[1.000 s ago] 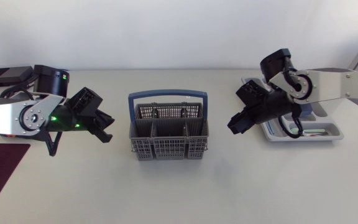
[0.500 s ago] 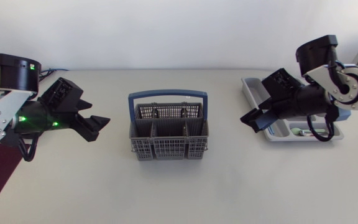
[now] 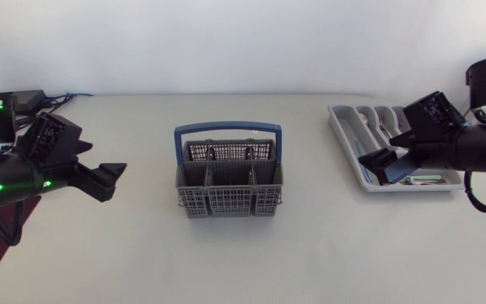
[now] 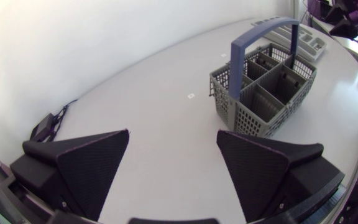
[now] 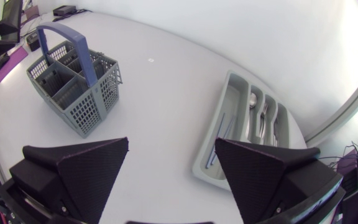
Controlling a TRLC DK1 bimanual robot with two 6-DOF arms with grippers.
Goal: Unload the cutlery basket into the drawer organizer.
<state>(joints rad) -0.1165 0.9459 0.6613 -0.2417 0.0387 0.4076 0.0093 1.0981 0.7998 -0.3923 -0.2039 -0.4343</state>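
Well, nearest the table's (image 3: 251, 262) left edge, the left gripper (image 3: 114, 181) hangs with its fingers spread wide and nothing between them. Toward the right edge the right gripper (image 3: 371, 169) is just as open and empty, and from above it sits over the near left corner of the organizer (image 3: 344, 127).

Further in, the basket (image 3: 229, 179) stands upright in the middle of the table, well apart from both arms, with its handle (image 3: 228, 129) raised. Its compartments look empty to me, though the narrow far row behind the mesh is hard to judge.

Beyond it, toward the far right corner, the organizer has cutlery (image 5: 257, 112) lying in its slots.

So I'd say the unloading is all but done. What's left is a check of that far row. If a piece turns up, whichever arm goes in should drop straight down beside the handle, with its fingers lined up along the compartment.
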